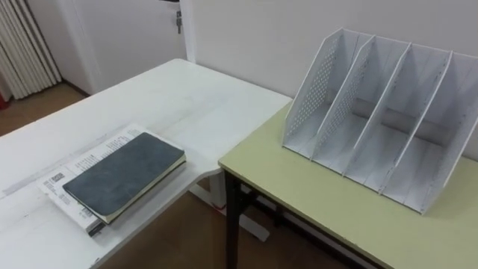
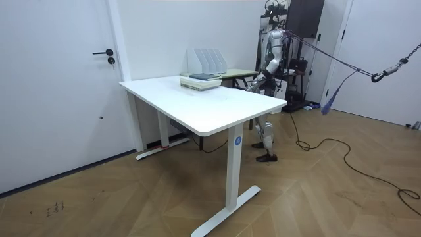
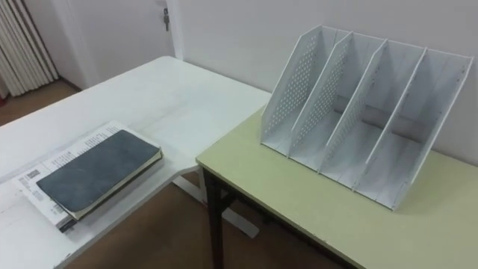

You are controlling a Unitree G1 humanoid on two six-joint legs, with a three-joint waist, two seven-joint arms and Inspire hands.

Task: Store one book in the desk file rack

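Two books lie stacked near the corner of the white table (image 1: 187,97). The top one is a dark grey book (image 1: 123,175) (image 3: 97,172), and it rests on a white book with printed covers (image 1: 71,170). The white file rack (image 1: 381,119) (image 3: 358,104) stands upright on the green desk (image 1: 321,202), its slots open toward me and holding nothing. In the room view I stand beside the green desk (image 2: 238,73), at the far end of the white table from the camera. There my left hand (image 2: 254,81) hangs low by the desk edge.
The white table and the green desk meet edge to edge. A wall runs close behind the rack. A door (image 2: 66,85) is on the room view's left.
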